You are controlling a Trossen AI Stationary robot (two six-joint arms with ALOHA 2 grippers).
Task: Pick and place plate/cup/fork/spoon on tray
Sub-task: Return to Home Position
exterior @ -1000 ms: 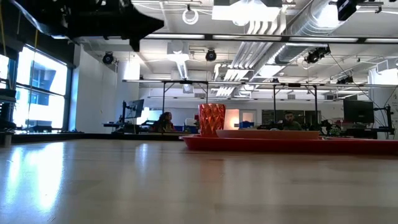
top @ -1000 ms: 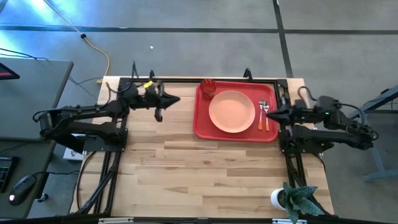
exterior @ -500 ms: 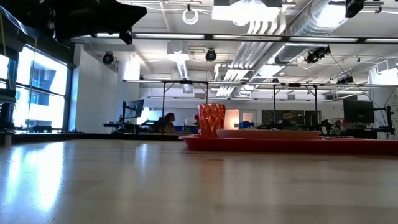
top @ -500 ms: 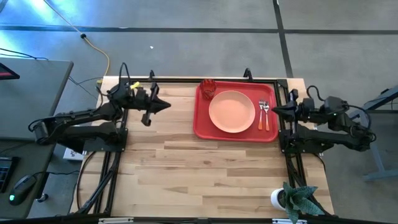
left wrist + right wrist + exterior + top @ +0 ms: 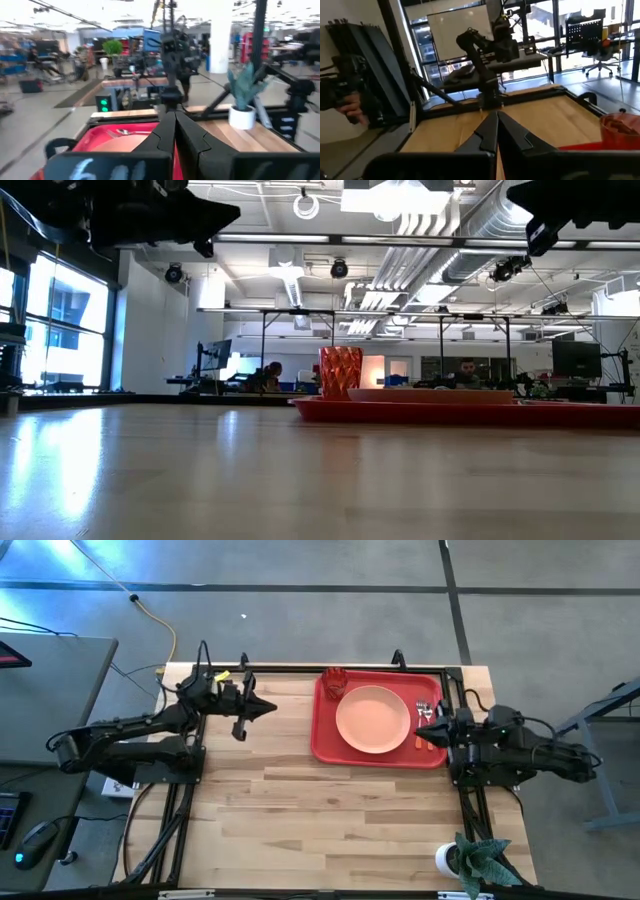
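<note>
The red tray (image 5: 322, 740) lies at the table's far right. On it are the peach plate (image 5: 373, 719), the dark red cup (image 5: 334, 682) at its far left corner, and the fork and spoon (image 5: 423, 710) along its right side. The cup (image 5: 340, 372) stands upright in the low view. My right gripper (image 5: 421, 730) is shut and empty, high above the utensils' handles, which it partly hides. My left gripper (image 5: 272, 707) is shut and empty, raised over the table's far left part and pointing toward the tray. Both grippers show shut fingers in their wrist views (image 5: 170, 117) (image 5: 495, 117).
A white pot with a green plant (image 5: 470, 860) stands at the table's near right corner. Bare wood (image 5: 300, 810) spreads over the middle and near part of the table. People sit at desks in the room behind (image 5: 465, 372).
My left gripper has drawn back toward the table's left edge and then held still. My right gripper first pulled back toward the right edge, then came toward the tray and now stands over the utensils. The things on the tray have not moved.
</note>
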